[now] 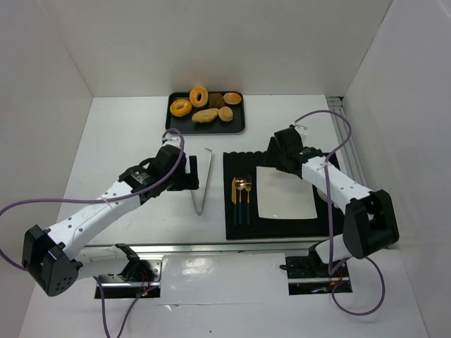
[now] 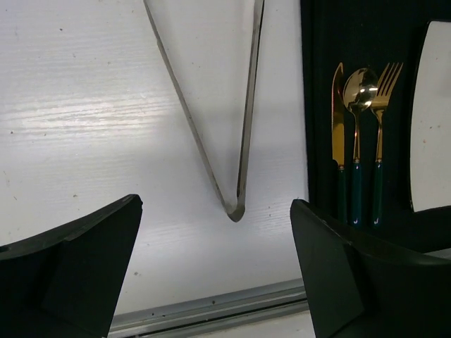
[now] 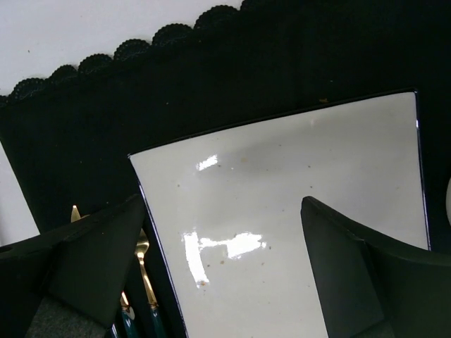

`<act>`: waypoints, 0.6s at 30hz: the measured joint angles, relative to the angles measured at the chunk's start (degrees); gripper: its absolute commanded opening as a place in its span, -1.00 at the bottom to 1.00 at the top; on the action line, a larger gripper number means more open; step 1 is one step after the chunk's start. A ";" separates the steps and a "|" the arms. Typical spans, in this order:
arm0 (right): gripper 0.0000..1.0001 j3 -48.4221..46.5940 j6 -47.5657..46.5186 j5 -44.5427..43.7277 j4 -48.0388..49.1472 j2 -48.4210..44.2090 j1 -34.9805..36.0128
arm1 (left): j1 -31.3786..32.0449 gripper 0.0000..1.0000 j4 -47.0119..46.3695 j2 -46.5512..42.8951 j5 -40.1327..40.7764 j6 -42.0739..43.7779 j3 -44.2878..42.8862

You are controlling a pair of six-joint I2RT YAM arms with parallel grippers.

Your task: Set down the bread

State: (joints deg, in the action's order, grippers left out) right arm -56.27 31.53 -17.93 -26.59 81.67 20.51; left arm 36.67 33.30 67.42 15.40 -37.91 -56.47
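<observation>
– Tabletop [image 1: 120,134] condition?
– White, plain, boxed by white walls on three sides. Black tray [image 1: 238,127] at upper centre of overhead view.
– Whereabouts of bread [image 1: 205,115]?
– All on tray: assorted rolls and ring-shaped pieces, clustered, several touching. Well apart from white plate [image 1: 285,193], set at centre right on black placemat [image 1: 239,158].
– State of left gripper [image 2: 215,205]?
– Hovering over metal tongs [image 2: 235,211], lying flat on tabletop just left of placemat, closed end toward lower edge of frame. Jaws spread wide either side of that closed end in wrist view; nothing gripped.
– State of right gripper [image 3: 224,204]?
– Above upper left corner of plate. Jaws likewise wide apart, holding nothing.
– Cutlery?
– Gold knife [image 2: 338,120], spoon [image 2: 359,91] and fork [image 2: 384,98], green handles, side by side on placemat between tongs and plate.
</observation>
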 measured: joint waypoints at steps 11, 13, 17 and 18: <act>0.98 -0.42 0.11 -2.27 0.46 2.67 2.97 | 1.88 0.99 2.49 0.35 4.81 -7.08 0.68; 0.98 -0.39 0.11 -2.34 0.46 2.51 3.13 | 3.19 0.99 2.49 2.21 5.86 -7.89 0.98; 0.98 0.87 0.11 -2.47 0.70 -0.04 3.26 | 6.45 0.99 2.78 9.51 6.84 -10.60 1.14; 0.98 1.36 0.11 -2.49 0.74 -0.96 3.30 | 7.50 0.99 2.89 11.58 6.86 -11.56 1.14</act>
State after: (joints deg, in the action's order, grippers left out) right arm -54.92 31.64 -20.43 -25.85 80.71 23.81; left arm 44.16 36.18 79.00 22.26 -49.47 -55.33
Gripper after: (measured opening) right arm 0.991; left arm 0.993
